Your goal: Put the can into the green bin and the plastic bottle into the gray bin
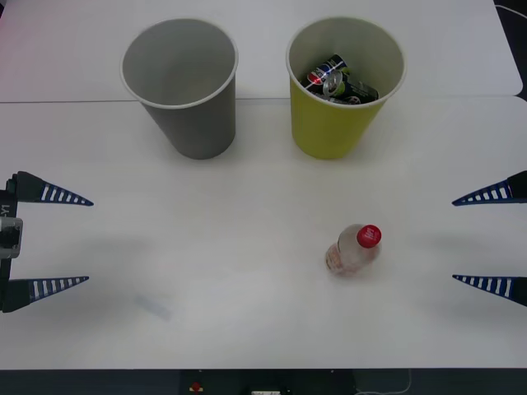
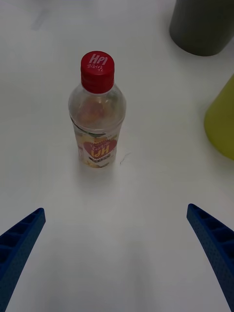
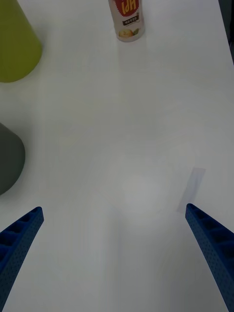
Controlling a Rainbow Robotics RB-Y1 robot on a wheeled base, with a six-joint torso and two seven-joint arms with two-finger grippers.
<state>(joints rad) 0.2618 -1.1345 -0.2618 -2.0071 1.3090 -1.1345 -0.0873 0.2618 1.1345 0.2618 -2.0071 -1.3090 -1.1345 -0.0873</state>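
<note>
The plastic bottle [image 1: 355, 249] [image 2: 97, 114] [image 3: 126, 20] stands upright on the white table, clear with a red cap and a pale label. Dark cans lie inside the green bin [image 1: 344, 123] [image 2: 222, 122] [image 3: 15, 44] at the back right. To that bin's left stands the gray bin [image 1: 183, 90] [image 2: 202, 24] [image 3: 9, 158]; I see nothing in it. My right gripper [image 1: 491, 240] [image 2: 117, 253] hangs open at the table's right edge, facing the bottle from a short way off. At the left edge my left gripper [image 1: 51, 241] [image 3: 114, 248] is open over bare table.
The white table [image 1: 247, 247] has free room between the two grippers. A faint pale strip [image 1: 154, 306] [image 3: 191, 187] lies on it near the front left. A seam [image 1: 49, 101] between table sections runs behind the bins.
</note>
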